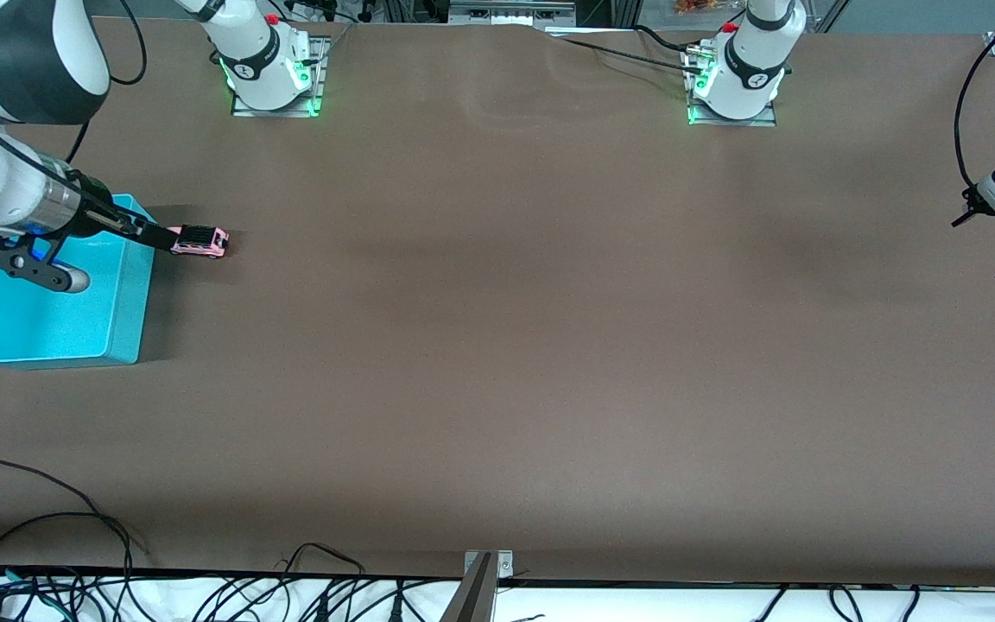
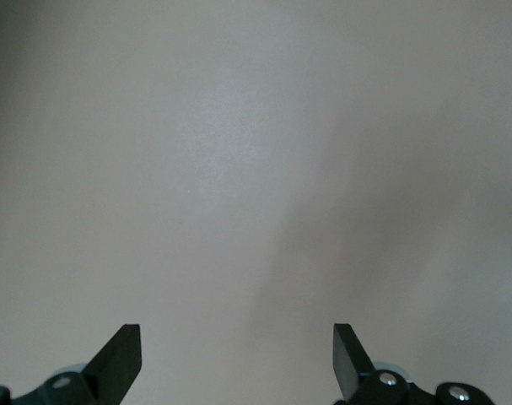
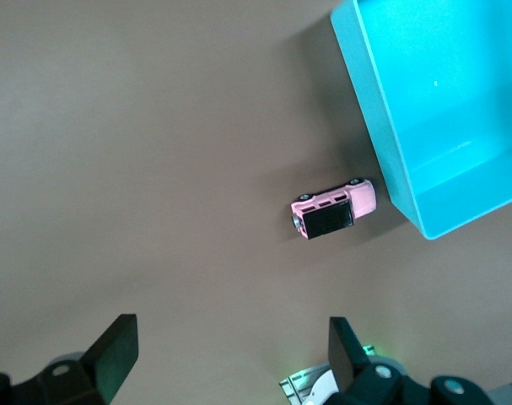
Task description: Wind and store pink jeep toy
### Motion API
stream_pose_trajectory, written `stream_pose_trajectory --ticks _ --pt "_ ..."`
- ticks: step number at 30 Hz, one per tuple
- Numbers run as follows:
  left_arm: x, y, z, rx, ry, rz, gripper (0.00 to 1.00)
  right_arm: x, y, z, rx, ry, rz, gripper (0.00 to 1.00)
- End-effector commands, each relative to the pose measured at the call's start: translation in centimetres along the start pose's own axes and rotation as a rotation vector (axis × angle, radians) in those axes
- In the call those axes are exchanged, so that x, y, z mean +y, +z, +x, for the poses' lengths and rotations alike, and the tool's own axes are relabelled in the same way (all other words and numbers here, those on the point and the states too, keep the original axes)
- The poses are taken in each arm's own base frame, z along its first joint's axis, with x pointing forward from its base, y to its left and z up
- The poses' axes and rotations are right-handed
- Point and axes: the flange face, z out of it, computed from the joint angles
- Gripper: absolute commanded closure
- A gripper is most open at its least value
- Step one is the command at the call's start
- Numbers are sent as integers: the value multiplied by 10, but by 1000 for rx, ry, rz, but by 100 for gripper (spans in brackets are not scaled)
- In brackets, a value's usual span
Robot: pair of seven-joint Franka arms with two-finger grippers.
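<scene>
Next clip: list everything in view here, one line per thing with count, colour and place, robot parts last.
pink jeep toy: one, light pink with black roof, on the table beside the teal bin, at the right arm's end.
teal bin: one, teal, open-topped, nothing visible inside, at the right arm's end of the table.
table: one, brown cover.
cables: several, black, along the table edge nearest the front camera.
right end effector: one, black fingers, open, up over the bin and jeep.
left end effector: one, black fingers, open, waiting over bare table at the left arm's end.
</scene>
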Motion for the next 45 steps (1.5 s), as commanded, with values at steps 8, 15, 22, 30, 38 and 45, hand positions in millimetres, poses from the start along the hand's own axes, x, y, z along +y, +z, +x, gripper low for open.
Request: stream_pose_trajectory --ticks 8,15,22,30,38,45 --pt "0 -64 11 -58 -191 -26 0 28 92 -55 36 207 3 0" --pt "3 -105 13 -61 -231 -27 0 42 151 -70 100 324 62 0" --pt "6 -121 28 -62 -249 -11 0 54 192 -70 109 458 88 0" --pt "15 -124 49 -92 -300 -10 0 104 232 -57 124 596 155 0" --pt "22 -136 69 -99 -321 -11 0 103 269 -42 137 687 170 0" --pt "34 -138 95 -134 -415 -16 0 108 300 -38 136 759 173 0"
